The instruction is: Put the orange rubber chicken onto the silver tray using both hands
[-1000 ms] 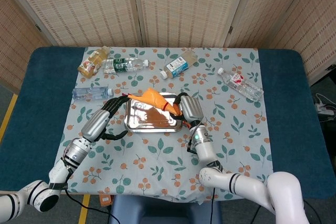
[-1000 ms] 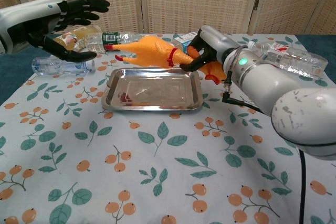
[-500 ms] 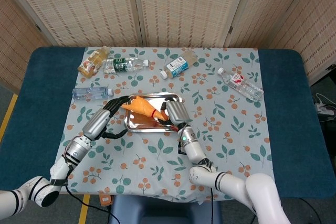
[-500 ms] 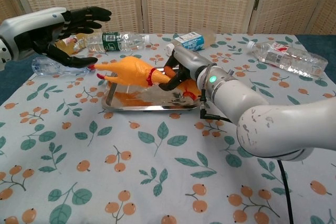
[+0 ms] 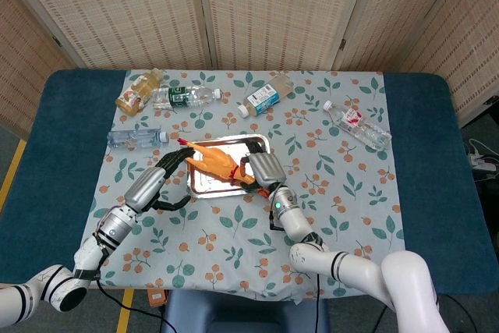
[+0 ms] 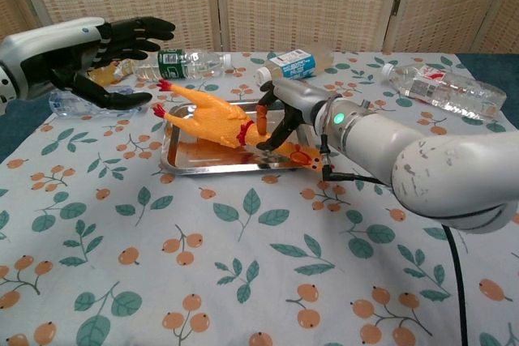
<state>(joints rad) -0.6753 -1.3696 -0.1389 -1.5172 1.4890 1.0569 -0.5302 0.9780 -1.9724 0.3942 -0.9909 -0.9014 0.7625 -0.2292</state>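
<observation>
The orange rubber chicken [image 5: 217,164] [image 6: 204,119] lies slanted over the silver tray [image 5: 257,143] [image 6: 207,156], its red feet raised past the tray's left rim. My right hand [image 5: 262,169] [image 6: 280,117] grips its neck end by the red collar, over the tray's right half. My left hand [image 5: 170,171] [image 6: 109,53] hovers just left of the tray with its fingers spread, holding nothing and not touching the chicken's feet.
Bottles lie across the far side of the patterned cloth: an amber one [image 5: 139,91], a green-label one [image 5: 185,96], a clear one [image 5: 136,138] near my left hand, a blue-label one [image 5: 261,99], and one at the right [image 5: 357,125].
The right hand has carried the chicken left and down from above the tray's far edge, so that its body now rests over the tray. The left hand has stayed open beside it.
</observation>
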